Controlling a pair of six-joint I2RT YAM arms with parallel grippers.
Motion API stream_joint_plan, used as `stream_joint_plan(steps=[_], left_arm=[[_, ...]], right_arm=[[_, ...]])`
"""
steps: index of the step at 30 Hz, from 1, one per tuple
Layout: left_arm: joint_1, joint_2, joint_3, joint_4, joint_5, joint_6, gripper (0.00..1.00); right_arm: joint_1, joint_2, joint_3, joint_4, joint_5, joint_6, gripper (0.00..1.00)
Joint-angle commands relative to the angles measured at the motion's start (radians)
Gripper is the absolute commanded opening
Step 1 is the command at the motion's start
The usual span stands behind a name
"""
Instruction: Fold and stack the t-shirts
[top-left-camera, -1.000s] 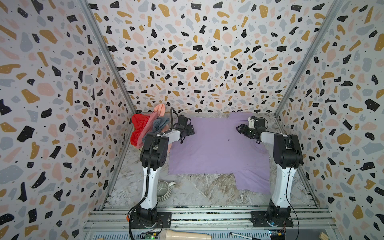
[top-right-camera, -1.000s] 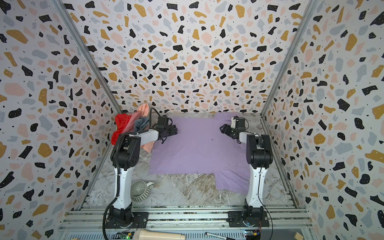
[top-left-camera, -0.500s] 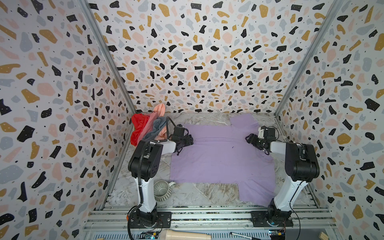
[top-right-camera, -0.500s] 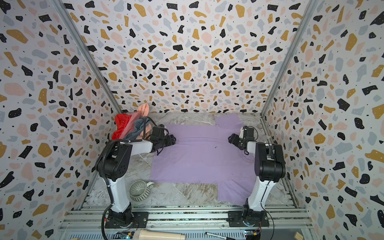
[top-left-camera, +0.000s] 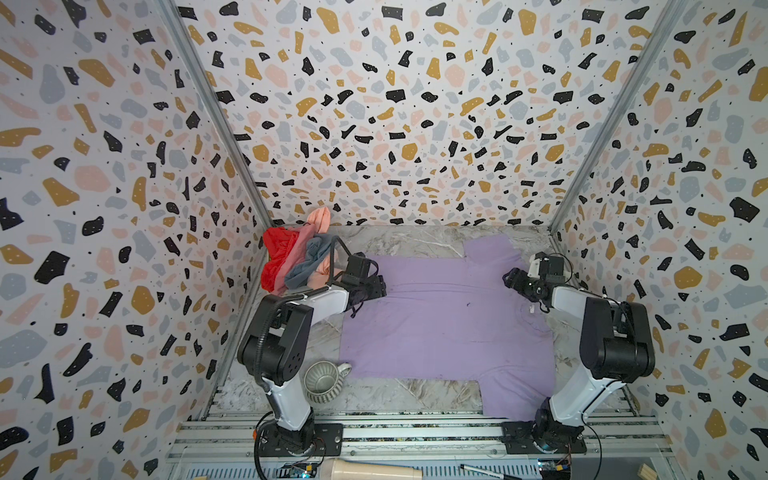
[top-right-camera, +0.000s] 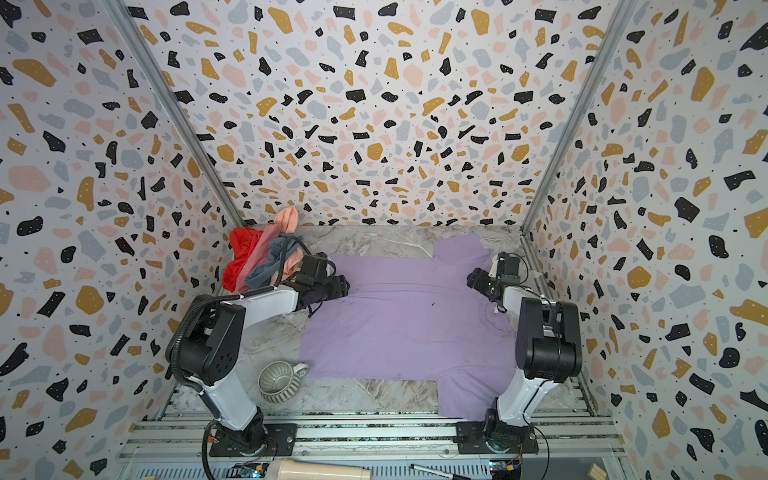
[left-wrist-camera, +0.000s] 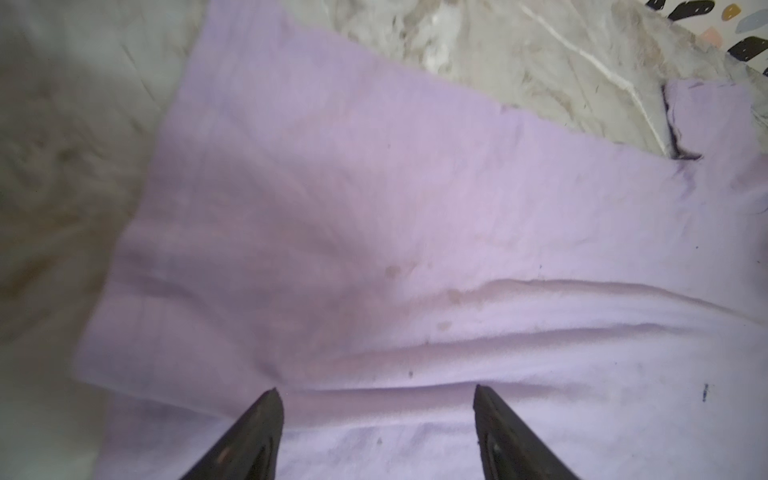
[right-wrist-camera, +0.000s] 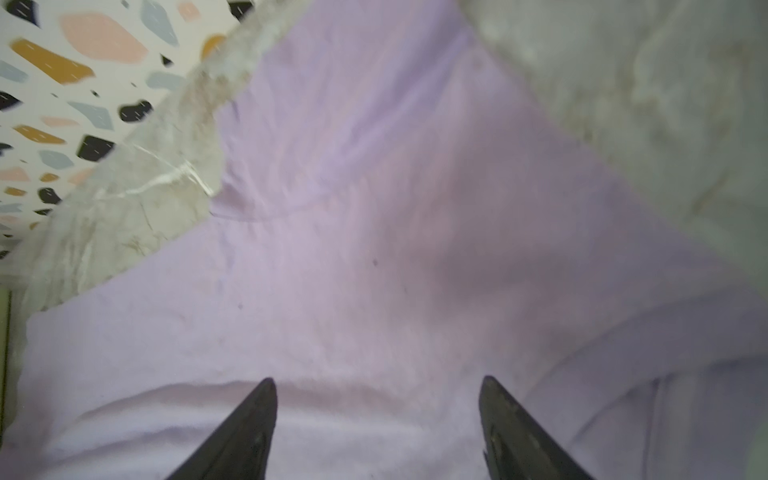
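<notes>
The lilac t-shirt (top-left-camera: 449, 320) (top-right-camera: 411, 324) lies spread flat on the marble bench (top-left-camera: 415, 241), filling the ground between the two pincers. Its hem edge lies under the left pincer (top-left-camera: 376, 286) (top-right-camera: 343, 286). Its neck end, with a small white label (top-left-camera: 532, 308), lies by the right pincer (top-left-camera: 509, 276) (top-right-camera: 473, 276). One short sleeve juts out beyond the right pincer, the other back by that arm's base. The cloth is smooth apart from a long shallow crease running from one pincer toward the other, and it carries a few small dark specks.

Behind the left pincer, on the side away from the right one, the red (top-left-camera: 278, 257), dusty pink (top-left-camera: 301, 245), grey-blue (top-left-camera: 309, 262) and peach (top-left-camera: 320, 218) t-shirts sit in a crumpled heap.

Both arms are bent sharply at the elbow, forearms stretched low over the bench, pincers pointing inward at each other. In the wrist views the left pincer (left-wrist-camera: 374, 390) and the right pincer (right-wrist-camera: 378, 380) both stand wide with nothing between the fingers, low over the lilac cloth (left-wrist-camera: 415, 208) (right-wrist-camera: 374, 249). Whether the tips touch it cannot be told.
</notes>
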Motion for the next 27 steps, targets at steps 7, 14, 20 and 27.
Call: stream_joint_plan(steps=[7, 14, 20, 27], left_arm=[[0.032, 0.260, 0.422, -0.158, -0.187, 0.154, 0.71], [0.082, 0.467, 0.680, -0.232, -0.212, 0.165, 0.63], [0.102, 0.573, 0.785, -0.266, -0.235, 0.160, 0.61], [0.112, 0.636, 0.822, -0.290, -0.225, 0.143, 0.54]], right_arm=[[0.000, 0.163, 0.360, 0.055, 0.012, -0.072, 0.76], [-0.004, 0.330, 0.534, 0.038, -0.018, -0.149, 0.78], [-0.020, 0.472, 0.685, -0.010, -0.001, -0.161, 0.78], [-0.029, 0.594, 0.839, -0.077, 0.019, -0.191, 0.78]])
